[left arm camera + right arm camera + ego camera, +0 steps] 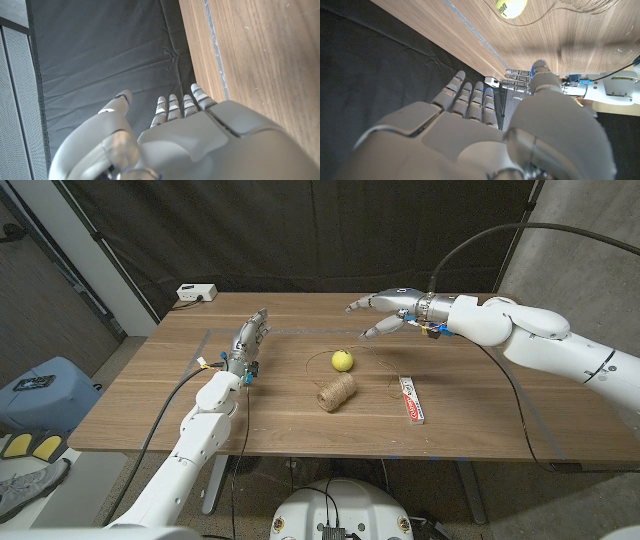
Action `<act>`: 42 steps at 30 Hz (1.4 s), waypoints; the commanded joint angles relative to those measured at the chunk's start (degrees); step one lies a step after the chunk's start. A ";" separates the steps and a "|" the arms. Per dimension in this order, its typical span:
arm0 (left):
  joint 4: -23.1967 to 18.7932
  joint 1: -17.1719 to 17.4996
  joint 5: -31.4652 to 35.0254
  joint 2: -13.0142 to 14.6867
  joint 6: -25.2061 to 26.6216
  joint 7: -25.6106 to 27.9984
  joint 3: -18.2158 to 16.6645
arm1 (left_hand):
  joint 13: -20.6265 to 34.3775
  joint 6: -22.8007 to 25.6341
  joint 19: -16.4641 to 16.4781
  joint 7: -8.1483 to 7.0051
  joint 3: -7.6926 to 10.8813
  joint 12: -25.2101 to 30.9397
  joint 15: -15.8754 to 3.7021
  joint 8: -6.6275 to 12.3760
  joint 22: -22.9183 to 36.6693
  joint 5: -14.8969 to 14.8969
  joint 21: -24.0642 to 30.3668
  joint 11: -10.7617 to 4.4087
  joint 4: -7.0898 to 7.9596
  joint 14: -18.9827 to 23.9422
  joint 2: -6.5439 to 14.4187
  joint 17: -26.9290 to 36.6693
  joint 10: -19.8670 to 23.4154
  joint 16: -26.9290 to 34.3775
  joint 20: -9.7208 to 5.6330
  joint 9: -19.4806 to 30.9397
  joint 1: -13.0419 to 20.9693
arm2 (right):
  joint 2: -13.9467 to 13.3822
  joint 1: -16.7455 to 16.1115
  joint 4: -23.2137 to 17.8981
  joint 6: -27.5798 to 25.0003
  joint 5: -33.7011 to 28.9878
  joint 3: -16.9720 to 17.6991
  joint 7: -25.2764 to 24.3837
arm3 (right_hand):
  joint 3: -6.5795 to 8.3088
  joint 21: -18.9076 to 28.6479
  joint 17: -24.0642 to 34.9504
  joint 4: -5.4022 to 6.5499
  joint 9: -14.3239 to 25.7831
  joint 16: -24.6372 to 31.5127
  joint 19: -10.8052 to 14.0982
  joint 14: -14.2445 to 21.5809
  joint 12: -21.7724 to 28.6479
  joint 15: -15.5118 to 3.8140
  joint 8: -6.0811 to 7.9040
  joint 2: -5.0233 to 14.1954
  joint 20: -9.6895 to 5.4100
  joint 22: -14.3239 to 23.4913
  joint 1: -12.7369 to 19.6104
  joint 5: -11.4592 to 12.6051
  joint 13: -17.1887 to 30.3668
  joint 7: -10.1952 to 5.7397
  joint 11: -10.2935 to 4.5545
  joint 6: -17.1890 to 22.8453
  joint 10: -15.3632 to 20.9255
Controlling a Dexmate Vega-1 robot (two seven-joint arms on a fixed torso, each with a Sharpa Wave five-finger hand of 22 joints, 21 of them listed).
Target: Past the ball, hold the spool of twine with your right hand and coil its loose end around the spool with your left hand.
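Our right hand (385,313) floats above the wooden table (140,400), fingers spread, holding nothing. The round brown spool of twine (337,392) lies below it, past the yellow-green tennis ball (342,360). Our left hand (248,340) waits beside, fingers apart, free for coiling.

a robotics lab: black curtain (300,230) backdrop, concrete wall (590,250), taped wooden table (150,410).

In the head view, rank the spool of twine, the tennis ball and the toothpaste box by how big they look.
1. Toothpaste box, the longest, though narrow.
2. Spool of twine, the bulkiest; whether it beats the box overall is unsure.
3. Tennis ball, clearly smallest, and slightly farther from the camera.
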 commanded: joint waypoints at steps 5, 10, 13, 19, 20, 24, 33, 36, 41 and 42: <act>1.70 -1.39 0.13 -0.47 -0.29 -0.50 0.43 | 0.17 0.39 0.23 0.36 0.11 0.31 0.57 0.04 0.28 0.30 -0.12 0.36 -0.40 0.23 0.21 0.12 0.11 0.19 0.09 0.07 -0.47 | 0.45 3.48 0.56 2.52 -3.64 -2.68 4.05 | 0.39 -0.29 0.08 0.44 0.36 -0.42 -1.23 -0.49 -0.42 -0.98 -0.12 -1.51 0.56 0.14 2.03 0.49 0.10 -2.56 -2.79 -0.54 -0.61; 2.03 -2.00 0.34 -0.61 -0.14 -0.32 0.88 | 0.17 0.46 0.24 0.34 0.13 0.34 0.56 0.06 0.28 0.31 -0.20 0.44 -0.41 0.25 0.19 0.13 0.20 0.20 0.07 0.07 -0.52 | 1.00 4.16 0.90 2.47 -5.15 -3.56 4.82 | 0.47 -0.32 0.10 0.62 0.43 -0.39 -1.81 -0.60 -0.36 -1.05 0.08 -2.09 0.79 0.16 2.70 0.61 0.17 -4.07 -4.41 0.00 -0.23; 2.76 -2.59 -0.02 -0.66 -0.34 -1.18 1.21 | 0.17 0.58 0.28 0.34 0.14 0.36 0.58 0.10 0.29 0.32 -0.26 0.32 -0.41 0.26 0.20 0.14 0.22 0.21 0.05 0.07 -0.56 | 1.09 4.52 0.90 2.52 -5.36 -3.97 5.64 | 0.50 -0.29 0.14 0.73 0.46 -0.26 -1.90 -0.38 -0.22 -1.31 0.19 -2.27 0.77 0.17 2.86 0.64 0.23 -4.41 -4.87 0.35 0.20; 3.52 -3.46 0.11 -0.79 0.00 -1.02 1.81 | 0.17 0.77 0.36 0.42 0.19 0.38 0.54 0.16 0.29 0.33 -0.35 0.37 -0.44 0.32 0.20 0.15 0.28 0.22 0.06 0.07 -0.62 | 1.12 5.09 0.46 2.84 -7.30 -4.85 6.53 | 0.59 -0.31 0.22 0.75 0.48 -0.14 -2.14 -0.20 -0.17 -1.06 0.23 -2.45 0.45 0.18 3.18 0.73 0.34 -4.72 -5.15 0.48 0.35; 4.04 -3.67 -0.24 -0.94 -0.48 -1.54 1.82 | 0.17 0.76 0.36 0.43 0.20 0.38 0.53 0.16 0.29 0.33 -0.37 0.40 -0.45 0.34 0.20 0.14 0.28 0.23 0.04 0.07 -0.62 | 1.10 5.08 0.42 3.02 -7.61 -4.97 6.40 | 0.61 -0.30 0.23 0.75 0.49 -0.12 -2.14 -0.19 -0.16 -1.10 0.22 -2.49 0.43 0.18 3.24 0.75 0.36 -4.74 -5.24 0.48 0.38; 4.50 -4.02 -0.12 -1.04 -0.43 -1.20 2.10 | 0.17 0.78 0.42 0.42 0.23 0.41 0.51 0.15 0.29 0.34 -0.45 0.39 -0.40 0.41 0.24 0.17 0.36 0.26 0.05 0.07 -0.71 | 1.31 5.37 0.38 3.50 -8.00 -5.52 7.05 | 0.64 -0.23 0.37 0.78 0.52 0.08 -2.15 0.13 0.12 -1.33 0.39 -2.83 0.29 0.18 3.50 0.92 0.52 -4.89 -5.26 0.92 1.05; 5.86 -4.61 -0.77 -1.32 -1.28 -1.69 2.28 | 0.17 0.92 0.53 0.45 0.34 0.45 0.52 0.17 0.30 0.37 -0.60 0.37 -0.48 0.48 0.22 0.16 0.46 0.26 0.09 0.08 -0.76 | 1.04 5.17 -0.41 4.58 -10.04 -6.12 6.29 | 1.34 -0.20 0.91 0.83 0.68 0.86 -2.68 1.52 1.29 -2.63 1.52 -3.30 -0.55 0.17 5.12 1.69 1.18 -5.48 -5.72 4.07 4.14; 6.11 -4.79 -0.76 -1.39 -1.33 -1.50 2.38 | 0.17 0.94 0.56 0.49 0.37 0.47 0.54 0.17 0.30 0.37 -0.65 0.48 -0.48 0.50 0.22 0.16 0.51 0.26 0.10 0.08 -0.80 | 1.35 5.14 -0.45 4.65 -10.40 -6.45 6.37 | 1.41 -0.21 0.96 0.86 0.69 0.95 -2.79 1.72 1.41 -2.84 1.56 -3.36 -0.62 0.17 5.25 1.76 1.25 -5.48 -5.93 4.21 4.50; 6.48 -4.97 -1.29 -1.54 -1.70 -1.86 2.38 | 0.17 0.97 0.58 0.44 0.42 0.46 0.56 0.16 0.30 0.38 -0.73 0.53 -0.51 0.49 0.26 0.16 0.50 0.25 0.09 0.08 -0.81 | 2.22 5.25 0.14 4.84 -11.15 -7.14 6.16 | 1.52 -0.14 1.09 0.96 0.72 1.24 -2.77 2.38 1.63 -3.33 1.74 -3.55 -0.78 0.17 5.47 1.90 1.40 -5.58 -5.96 4.83 5.20; 6.70 -5.02 -1.62 -1.64 -1.97 -2.24 2.33 | 0.17 0.96 0.60 0.48 0.42 0.46 0.58 0.15 0.30 0.38 -0.74 0.51 -0.52 0.51 0.25 0.16 0.49 0.25 0.08 0.08 -0.81 | 2.41 5.32 0.38 5.00 -11.12 -7.29 6.15 | 1.55 -0.12 1.12 0.98 0.72 1.30 -2.75 2.53 1.63 -3.30 1.82 -3.57 -0.85 0.17 5.52 1.94 1.43 -5.69 -5.96 5.07 5.22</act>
